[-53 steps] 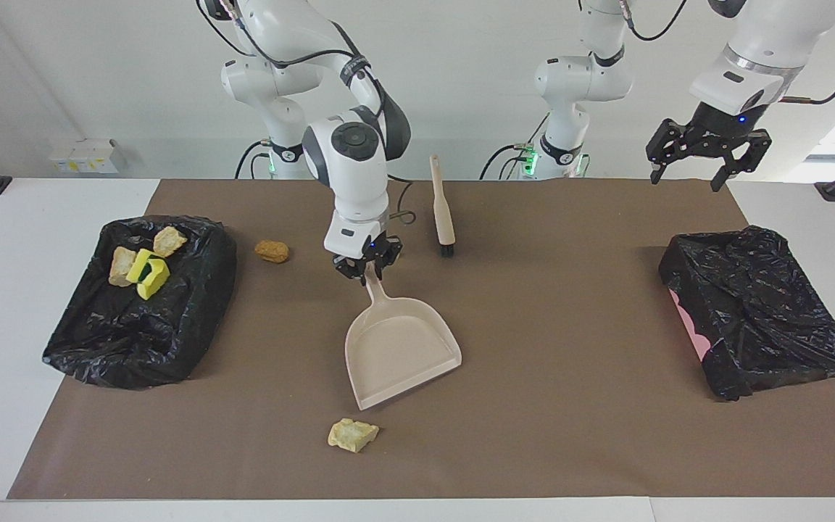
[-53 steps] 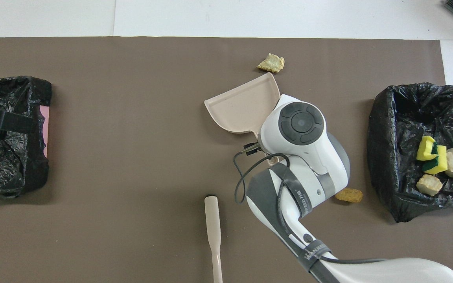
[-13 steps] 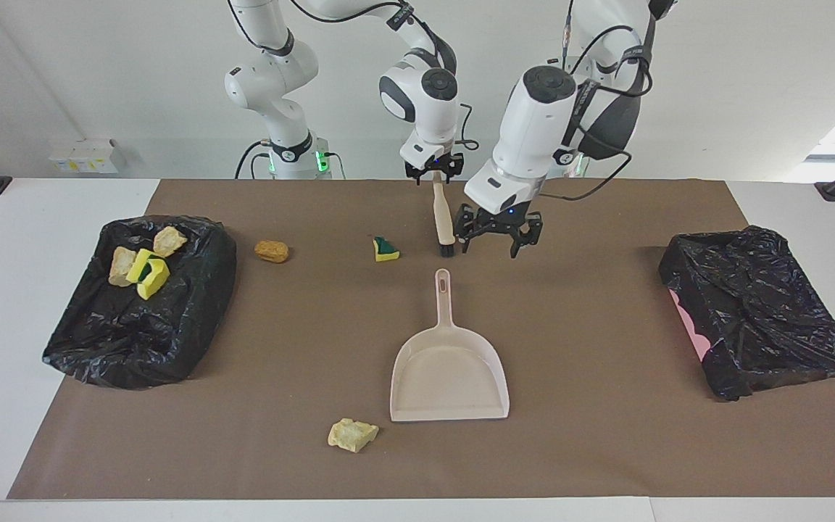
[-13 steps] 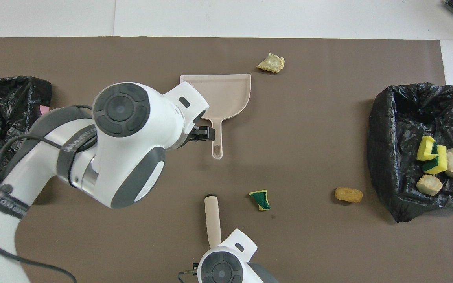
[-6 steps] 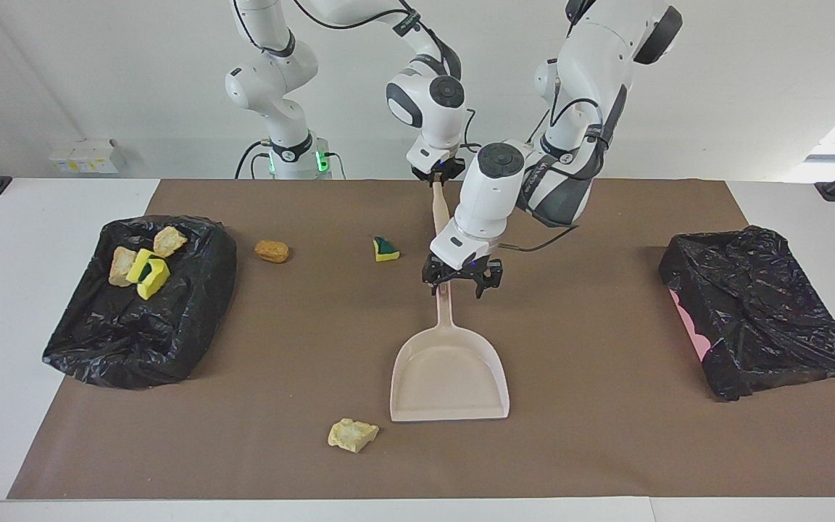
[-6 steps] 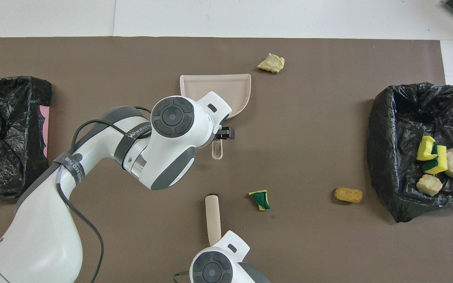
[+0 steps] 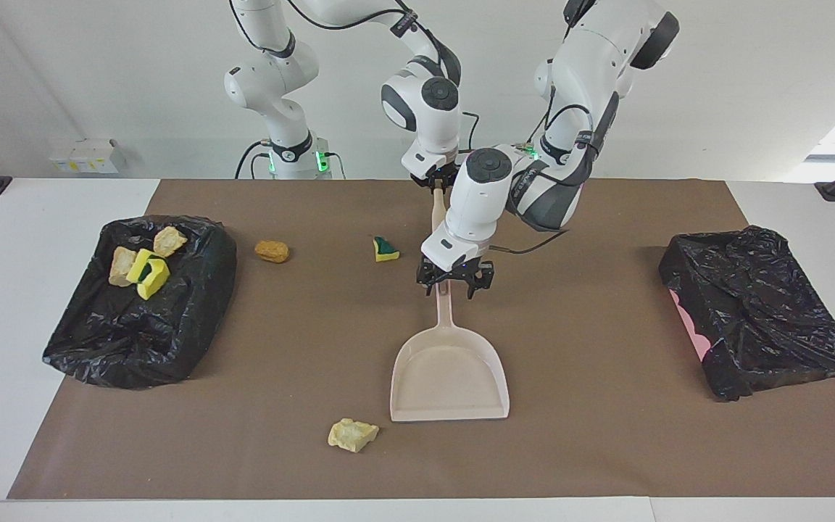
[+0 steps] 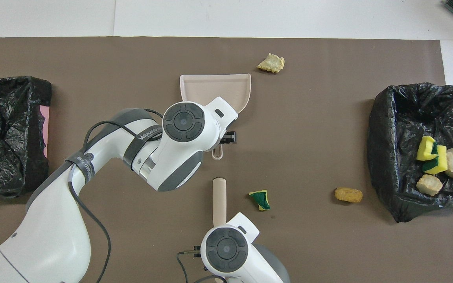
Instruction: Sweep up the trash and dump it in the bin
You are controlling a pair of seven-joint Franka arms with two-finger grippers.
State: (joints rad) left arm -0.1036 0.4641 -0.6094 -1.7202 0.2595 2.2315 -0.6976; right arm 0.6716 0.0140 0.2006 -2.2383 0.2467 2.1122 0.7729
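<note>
A: What is each end effector doing?
B: The right end effector [image 7: 435, 180] is clamped on the brush [image 7: 436, 206] handle. The left end effector [image 7: 454, 280] straddles the dustpan [image 7: 449, 373] handle, fingers apart.
A: The trash?
B: 3 scraps lie on the worktop: a green-backed sponge piece [image 7: 385, 249], a brown nugget [image 7: 272, 251], a bread chunk [image 7: 351, 434]. More sit in the bin [image 7: 193, 304].

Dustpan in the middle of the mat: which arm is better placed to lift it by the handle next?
Left. The left gripper sits at the handle of the beige plastic dustpan. The right gripper is shut on the beige black-bristled brush, so it is occupied.
</note>
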